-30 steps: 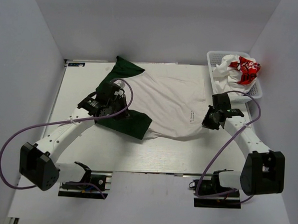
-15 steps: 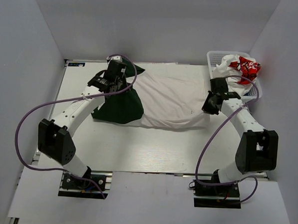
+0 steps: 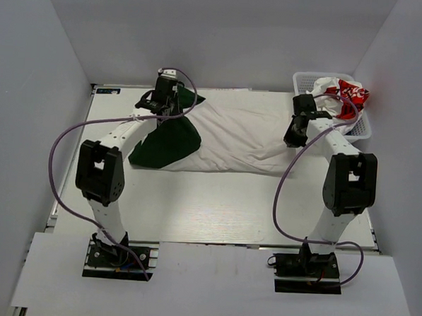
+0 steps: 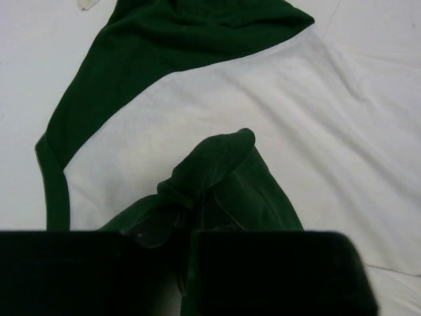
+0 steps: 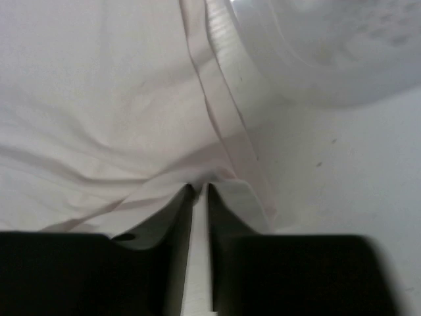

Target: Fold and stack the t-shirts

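Swung toward 12 o'clock; wrist views only: left pincer [image 4: 191, 224] pinching green sleeve [image 4: 217, 158], right pincer [image 5: 199, 191] pinching hem [image 5: 227, 115]; basket [image 3: 298, 81] holding red-print tee [image 3: 345, 94].

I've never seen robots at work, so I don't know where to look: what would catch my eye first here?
A big off-white t-shirt with dark green sleeves sprawls across the far half of the table. The left gripper pinches a bunched green sleeve, and the right gripper pinches the shirt's pale edge. In the far right corner, a white basket holds a crumpled white and red t-shirt.
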Available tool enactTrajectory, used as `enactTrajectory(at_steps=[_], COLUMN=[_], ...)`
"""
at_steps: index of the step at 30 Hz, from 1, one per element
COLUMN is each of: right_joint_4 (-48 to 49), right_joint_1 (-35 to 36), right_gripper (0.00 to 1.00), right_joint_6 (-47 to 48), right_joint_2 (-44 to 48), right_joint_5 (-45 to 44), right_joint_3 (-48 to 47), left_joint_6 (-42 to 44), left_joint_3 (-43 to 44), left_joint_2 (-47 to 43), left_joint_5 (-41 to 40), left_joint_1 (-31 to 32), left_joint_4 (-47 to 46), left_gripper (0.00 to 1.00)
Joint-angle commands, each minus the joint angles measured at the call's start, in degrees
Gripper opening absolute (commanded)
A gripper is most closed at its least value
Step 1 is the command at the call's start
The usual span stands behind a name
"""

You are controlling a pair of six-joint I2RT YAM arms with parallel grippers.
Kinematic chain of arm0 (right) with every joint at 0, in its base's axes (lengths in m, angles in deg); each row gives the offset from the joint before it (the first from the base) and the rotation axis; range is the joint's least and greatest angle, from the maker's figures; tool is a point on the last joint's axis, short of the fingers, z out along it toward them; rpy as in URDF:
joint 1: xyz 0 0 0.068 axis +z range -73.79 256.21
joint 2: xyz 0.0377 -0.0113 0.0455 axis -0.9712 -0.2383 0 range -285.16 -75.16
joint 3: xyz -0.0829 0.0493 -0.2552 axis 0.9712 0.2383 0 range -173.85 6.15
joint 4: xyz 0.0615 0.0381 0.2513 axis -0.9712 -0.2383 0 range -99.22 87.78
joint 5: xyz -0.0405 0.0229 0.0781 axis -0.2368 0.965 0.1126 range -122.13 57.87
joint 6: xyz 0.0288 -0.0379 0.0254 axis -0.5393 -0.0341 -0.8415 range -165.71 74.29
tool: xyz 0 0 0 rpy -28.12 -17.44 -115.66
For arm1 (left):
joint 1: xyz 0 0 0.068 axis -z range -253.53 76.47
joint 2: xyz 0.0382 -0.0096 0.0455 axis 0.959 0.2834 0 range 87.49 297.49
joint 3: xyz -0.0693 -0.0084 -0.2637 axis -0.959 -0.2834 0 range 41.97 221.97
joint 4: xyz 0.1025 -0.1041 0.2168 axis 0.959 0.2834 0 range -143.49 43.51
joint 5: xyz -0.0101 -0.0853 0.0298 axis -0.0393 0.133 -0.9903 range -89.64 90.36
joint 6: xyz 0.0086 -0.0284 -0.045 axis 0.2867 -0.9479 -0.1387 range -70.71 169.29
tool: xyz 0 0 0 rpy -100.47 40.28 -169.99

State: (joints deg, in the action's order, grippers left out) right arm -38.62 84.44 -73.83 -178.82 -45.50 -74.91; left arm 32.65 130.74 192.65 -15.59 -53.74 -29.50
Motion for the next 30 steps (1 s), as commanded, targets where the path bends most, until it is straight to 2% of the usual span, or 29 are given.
enactTrajectory(at_steps=[1, 2, 3, 4, 5, 7, 8, 9, 13, 17, 19, 23, 30], right_joint_4=[0.54, 0.54, 0.54, 0.37, 0.37, 1.07, 2.03, 2.39, 5.64, 7.84, 8.98, 9.68, 13.46], right_joint_1=[-0.67, -0.76, -0.76, -0.5, -0.32, -0.06, 0.12, 0.29, 2.31, 5.21, 5.48, 7.06, 6.8], right_gripper=[0.27, 0.32, 0.39, 0.45, 0.57, 0.69, 0.85, 0.9, 0.9, 0.9, 0.9, 0.9, 0.9], right_joint_6=[0.26, 0.69, 0.96, 1.48, 3.05, 4.81, 6.05, 6.23, 9.57, 10.72, 10.98, 11.16, 10.98], right_joint_2=[-2.51, -3.47, -4.0, -4.27, -4.19, -2.96, -1.91, -0.68, 4.24, 7.32, 8.03, 6.19, -1.98], right_joint_5=[-0.52, -0.43, -0.43, 0.0, 0.01, 2.37, 3.08, 5.08, 8.87, 11.34, 12.04, 12.75, 13.99], right_joint_3=[-3.93, -5.5, -6.21, -7.61, -8.5, -9.12, -8.86, -8.07, -3.85, 3.16, 5.63, 7.49, 5.31], left_joint_6=[9.51, 10.39, 10.4, 10.4, 10.4, 9.0, 8.21, 7.6, 4.17, -0.3, -1.89, -4.45, -8.05], left_joint_3=[0.35, 1.13, 3.84, 5.87, 8.15, 14.83, 16.94, 16.96, 13.98, 1.19, -2.62, -12.45, -17.57], left_joint_2=[3.46, 6.25, 7.85, 9.34, 10.75, 14.09, 14.1, 14.1, 11.3, 4.19, 2.51, 0.05, 2.32], left_joint_5=[4.16, 4.17, 3.04, 0.33, -1.27, -4.0, -4.01, -4.01, 0.55, 5.47, 5.49, 5.49, 6.19], left_joint_1=[-1.07, -1.07, -1.59, -2.12, -2.13, -3.26, -3.27, -3.79, -4.32, -4.32, -4.32, -4.32, -4.85], left_joint_4=[-10.79, -11.33, -11.33, -8.55, -6.52, -1.17, -0.44, -0.43, 1.05, -2.35, -2.37, -3.76, -1.84], left_gripper=[0.21, 0.38, 0.72, 0.92, 1.0, 1.0, 1.0, 1.0, 1.0, 1.0, 1.0, 1.0, 1.0])
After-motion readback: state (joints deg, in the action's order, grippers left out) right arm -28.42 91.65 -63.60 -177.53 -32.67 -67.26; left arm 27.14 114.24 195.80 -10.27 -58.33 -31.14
